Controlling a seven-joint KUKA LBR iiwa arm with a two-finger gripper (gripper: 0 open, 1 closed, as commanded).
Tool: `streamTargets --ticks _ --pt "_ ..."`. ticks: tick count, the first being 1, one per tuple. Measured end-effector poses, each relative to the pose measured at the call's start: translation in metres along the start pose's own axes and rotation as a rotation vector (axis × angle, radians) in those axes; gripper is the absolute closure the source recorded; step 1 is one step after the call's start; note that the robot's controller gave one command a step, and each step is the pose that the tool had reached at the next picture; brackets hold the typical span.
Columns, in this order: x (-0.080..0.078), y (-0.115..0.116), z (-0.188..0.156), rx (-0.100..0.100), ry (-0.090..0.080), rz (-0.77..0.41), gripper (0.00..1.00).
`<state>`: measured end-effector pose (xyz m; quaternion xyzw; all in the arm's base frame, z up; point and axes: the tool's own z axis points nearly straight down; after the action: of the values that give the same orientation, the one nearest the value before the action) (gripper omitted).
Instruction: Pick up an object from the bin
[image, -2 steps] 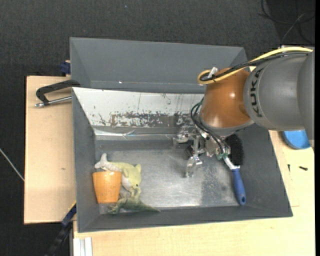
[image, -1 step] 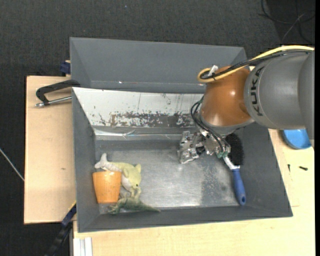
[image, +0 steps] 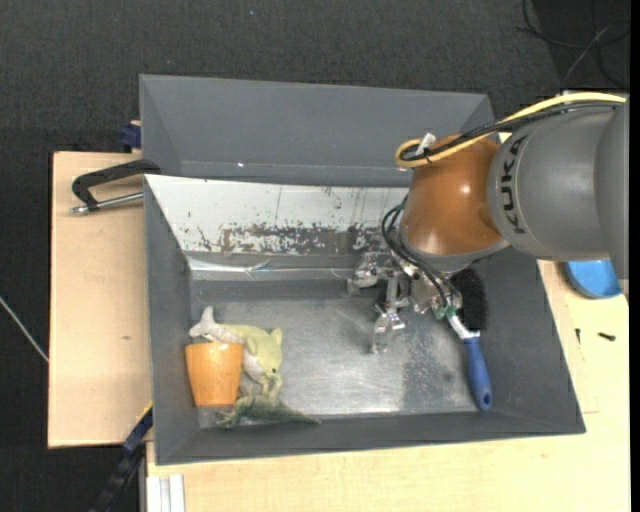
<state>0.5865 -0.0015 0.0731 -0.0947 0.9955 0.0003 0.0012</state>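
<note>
Grey arm (image: 560, 180) marked KUKA (orange wrist cover (image: 445, 205)), jaws over bare bin floor (image: 320, 370), whether apart or together unclear, blue-handled brush (image: 476, 365) beside

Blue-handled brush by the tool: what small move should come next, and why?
Probably slide the tool a little toward the view's right, over the blue-handled brush. The tool hangs above bare bin floor, and the brush is the nearest thing; the orange cup and the toys beside it lie far off at the bin's left.

Only legible txt: "KUKA" logo, partly hidden, on grey arm (image: 565, 180).
</note>
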Motion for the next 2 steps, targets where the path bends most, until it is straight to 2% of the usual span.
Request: streamTargets --ticks 1,2 --pt "0.0165 -0.0695 -0.0097 0.003 -0.005 0.144 0.00" --pt "0.0155 -0.0658 -0.0095 0.000 -0.005 0.139 1.00"
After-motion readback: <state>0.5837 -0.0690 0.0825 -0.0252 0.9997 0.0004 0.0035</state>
